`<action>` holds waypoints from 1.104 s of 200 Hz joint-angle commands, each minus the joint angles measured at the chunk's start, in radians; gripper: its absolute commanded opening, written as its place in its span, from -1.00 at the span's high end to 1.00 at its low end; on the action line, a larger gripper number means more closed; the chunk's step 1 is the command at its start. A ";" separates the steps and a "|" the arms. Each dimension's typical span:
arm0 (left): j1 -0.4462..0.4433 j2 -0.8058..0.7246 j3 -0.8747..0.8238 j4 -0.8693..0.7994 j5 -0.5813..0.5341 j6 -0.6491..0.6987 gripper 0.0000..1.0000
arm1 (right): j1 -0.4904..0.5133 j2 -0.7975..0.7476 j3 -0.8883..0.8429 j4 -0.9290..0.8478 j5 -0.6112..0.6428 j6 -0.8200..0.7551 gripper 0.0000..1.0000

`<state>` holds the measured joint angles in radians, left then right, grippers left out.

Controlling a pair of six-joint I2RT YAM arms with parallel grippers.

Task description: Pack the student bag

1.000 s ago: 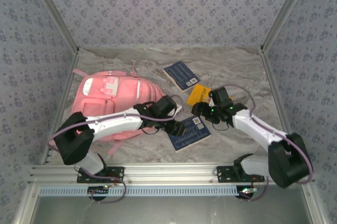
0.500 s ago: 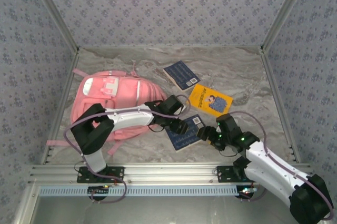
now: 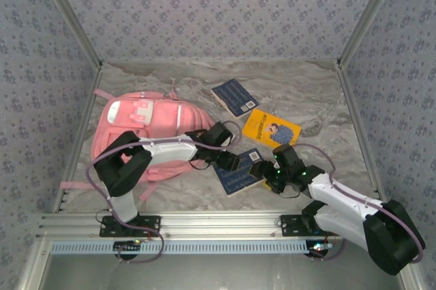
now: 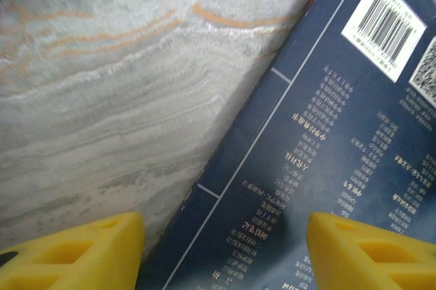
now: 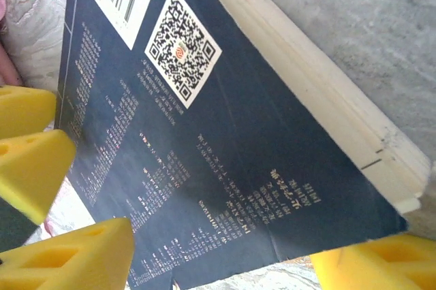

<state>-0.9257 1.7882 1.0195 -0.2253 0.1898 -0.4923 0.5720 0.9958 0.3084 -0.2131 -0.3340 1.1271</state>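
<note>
Pink fabric student bag (image 3: 139, 130) flat on the left rear of the marbled grey desk (image 3: 313, 92), white trim panel toward the back wall, one strap trailing off toward the near left corner. Crossed along its near right edge by the left arm.

Just right of the bag, touching or nearly so, a dark blue book (image 3: 238, 173), back cover up, barcode and QR code at the corner nearest the middle of the desk. Flanked from both sides: left fingers (image 3: 234, 163) at its bag-side edge, right fingers (image 3: 270, 173) at its opposite edge.

From the left wrist camera: yellow pads (image 4: 75, 249) spread wide, gripping nothing. One hanging over bare desk just beside the book's (image 4: 327, 154) edge, the other over the cover, the edge running between them. Contact with the cover impossible to judge.

From the right wrist camera: yellow foam fingertips (image 5: 68, 252) also spread wide, straddling a corner of the book (image 5: 204, 133). One over the printed cover, the other past the cream page edge. Nothing clamped; contact unclear.

Farther back on the desk, well apart from the bag: a yellow book (image 3: 271, 129) with a cartoon figure on its cover, and behind it a second blue book (image 3: 234, 97), both lying flat.
</note>
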 commanded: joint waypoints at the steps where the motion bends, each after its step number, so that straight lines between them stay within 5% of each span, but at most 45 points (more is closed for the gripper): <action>1: -0.017 0.038 -0.036 0.053 0.069 -0.038 -0.27 | -0.015 0.069 0.014 0.213 -0.053 -0.019 -0.42; 54: -0.049 0.059 -0.062 0.093 0.121 -0.073 -0.24 | -0.121 0.086 0.025 0.241 -0.128 -0.028 -0.41; 221: -0.071 -0.032 -0.068 0.055 0.137 -0.091 -0.17 | -0.179 0.155 0.121 0.232 -0.156 -0.109 -0.39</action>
<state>-0.9562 1.7657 0.9764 -0.1627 0.2085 -0.5602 0.3885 1.1336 0.4179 -0.0299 -0.4824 1.0405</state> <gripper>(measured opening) 0.587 0.696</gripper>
